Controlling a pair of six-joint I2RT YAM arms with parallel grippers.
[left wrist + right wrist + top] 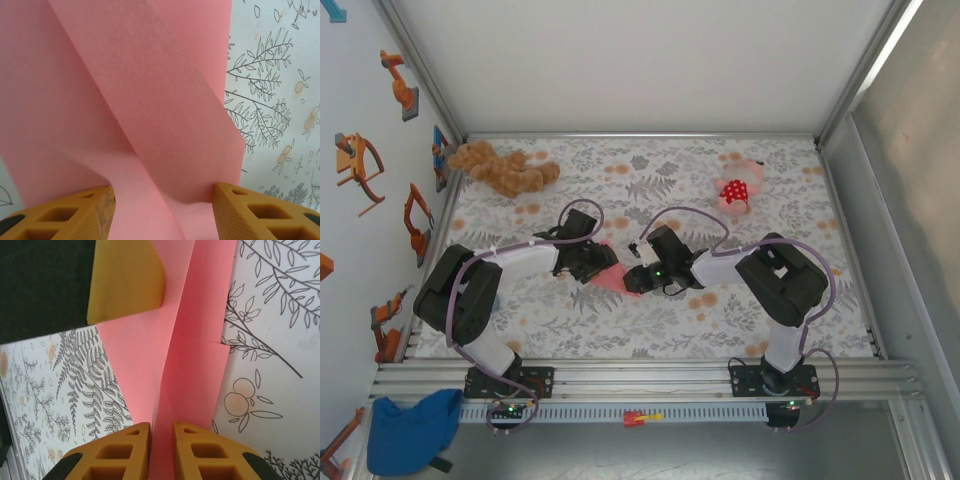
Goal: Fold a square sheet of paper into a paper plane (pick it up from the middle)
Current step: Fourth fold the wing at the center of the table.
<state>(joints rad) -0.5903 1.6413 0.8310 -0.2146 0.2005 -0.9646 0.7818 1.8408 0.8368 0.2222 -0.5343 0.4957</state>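
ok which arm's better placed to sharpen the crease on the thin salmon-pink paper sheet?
Right, probably. The right gripper is nearly closed around the raised fold of the thin salmon-pink paper sheet and could slide along it. The left gripper is open, straddling the sheet.

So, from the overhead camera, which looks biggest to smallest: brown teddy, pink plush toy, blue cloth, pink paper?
Largest first: blue cloth, brown teddy, pink plush toy, pink paper (mostly covered, so unsure).
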